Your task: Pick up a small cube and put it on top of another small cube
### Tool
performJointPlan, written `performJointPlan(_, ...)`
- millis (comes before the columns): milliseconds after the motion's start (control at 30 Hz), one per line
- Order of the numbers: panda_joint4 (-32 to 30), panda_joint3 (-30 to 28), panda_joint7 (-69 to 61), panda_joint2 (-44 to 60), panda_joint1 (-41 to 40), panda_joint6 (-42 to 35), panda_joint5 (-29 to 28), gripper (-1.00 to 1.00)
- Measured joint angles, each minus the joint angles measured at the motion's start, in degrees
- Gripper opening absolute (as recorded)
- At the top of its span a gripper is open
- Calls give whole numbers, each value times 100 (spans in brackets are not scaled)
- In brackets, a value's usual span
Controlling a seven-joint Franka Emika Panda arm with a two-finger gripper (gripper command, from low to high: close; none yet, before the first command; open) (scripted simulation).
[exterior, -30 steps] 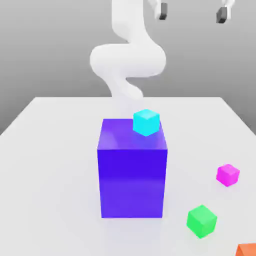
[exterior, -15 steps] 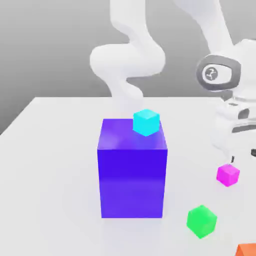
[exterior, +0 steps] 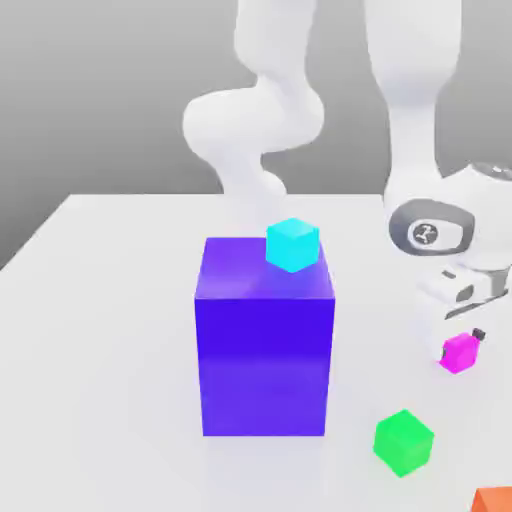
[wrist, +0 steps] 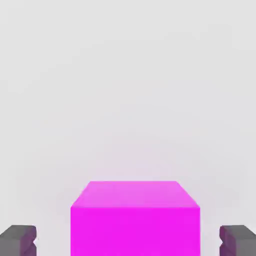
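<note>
"Magenta cube, small, glossy (wrist: 135, 230)?"
"Sitting low at the exterior view's right, over the pale table (exterior: 110, 360). The white arm's claw (wrist: 128, 242) is straddling it, standing open; dark fingertips (wrist: 17, 240) are flanking two sides, gaps showing at both."
"Others?"
"Bright green cube (exterior: 404, 443) is resting nearer us. Cyan cube (exterior: 292, 245) is showing against the top of the big blue-violet block (exterior: 265, 365). Orange piece (exterior: 494, 501) is peeking in at the near edge."
</note>
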Motion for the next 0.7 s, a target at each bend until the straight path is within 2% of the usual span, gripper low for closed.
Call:
performJointPlan(133,17,-103,70,56,84,48,-90,-100)
performJointPlan(200,-17,68,-67,-52,-46,-17,90,-100)
performJointPlan(400,-235,1137,-956,-738,-858,-448,1261,-100)
performJointPlan(533,-392,1651,-1627,-1233,-1179,-746,2145,-100)
performJointPlan(600,-297,1597,-1901,-1372,-1423,-969,2408,-100)
performJointPlan(700,52,1207,-2325,-1465,-2003,-1386,2709,-100)
